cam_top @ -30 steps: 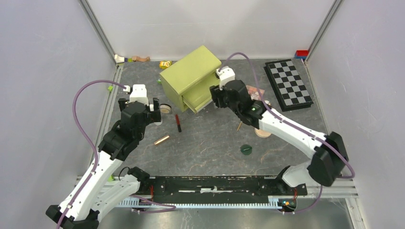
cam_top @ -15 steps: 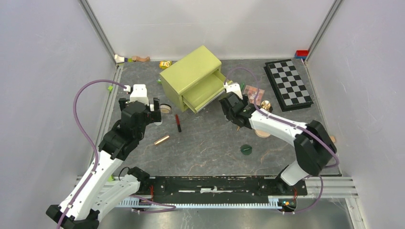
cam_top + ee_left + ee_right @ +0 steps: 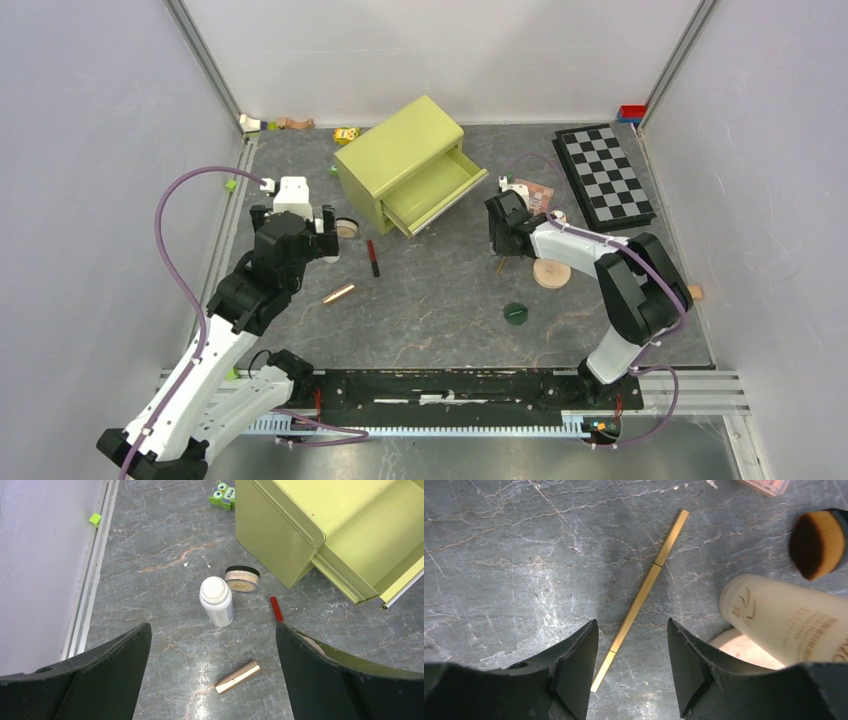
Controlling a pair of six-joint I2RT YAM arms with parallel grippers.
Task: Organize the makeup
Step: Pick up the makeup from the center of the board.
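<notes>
We're hovering the left gripper (image 3: 212,680) over the L side of the table (image 3: 150,540), fingers spread wide and gripping nothing. The rose-gold tube (image 3: 238,676) is lying between them (untouched). The white bottle (image 3: 216,600) is sitting at 12 o'clock, w/ a tan compact (image 3: 242,578) just beside it at its 1 o'clock and the red pencil (image 3: 275,609) at its 3. We're holding the right gripper (image 3: 631,675) partly open and empty over a thin gold stick (image 3: 644,592) running 7 to 1 o'clock. A frosted bottle (image 3: 784,622) is standing at 3 o'clock, a brush (image 3: 816,542) at 2.
</notes>
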